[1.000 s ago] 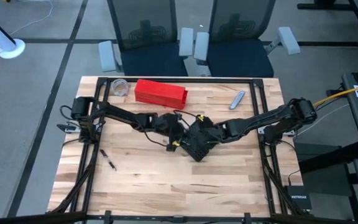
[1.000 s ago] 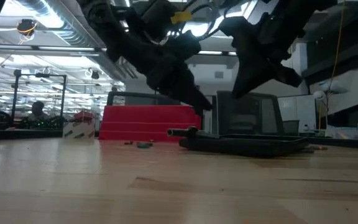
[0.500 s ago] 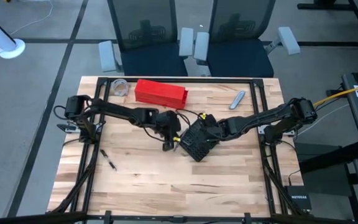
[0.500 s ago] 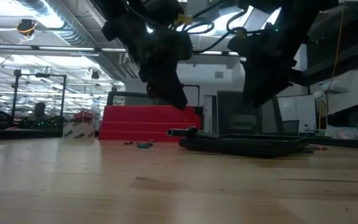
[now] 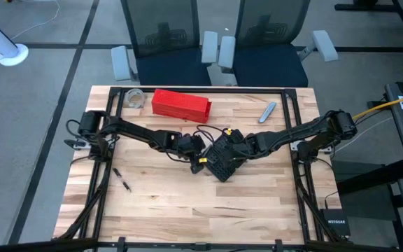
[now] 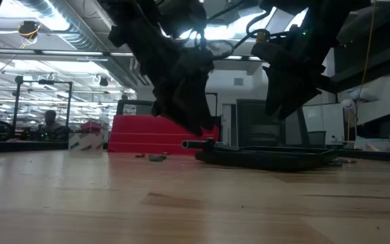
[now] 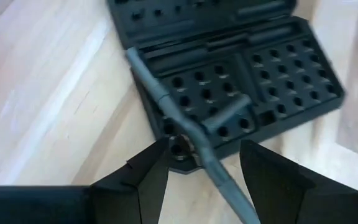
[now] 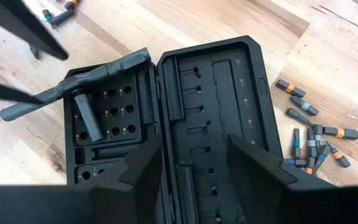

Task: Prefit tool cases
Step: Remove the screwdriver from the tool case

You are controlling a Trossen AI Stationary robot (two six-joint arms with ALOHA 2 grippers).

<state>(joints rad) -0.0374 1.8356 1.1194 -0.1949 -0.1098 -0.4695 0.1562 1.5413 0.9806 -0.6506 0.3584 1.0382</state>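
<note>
You see a black tool case [image 8: 197, 118] lying open, its one half gridded with small round sockets. A dark grey ratchet handle [image 8: 73, 84] lies across that half. The loose bits [image 8: 312, 137] beside the case are grey with orange and blue bands. Your table [image 5: 187, 203] is pale wood with a striped grain. The long box [image 5: 180, 103] at the far side is red.

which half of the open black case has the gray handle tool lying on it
The half with the grid of round sockets; the gray handle tool lies across it. The slotted half is bare.
</note>
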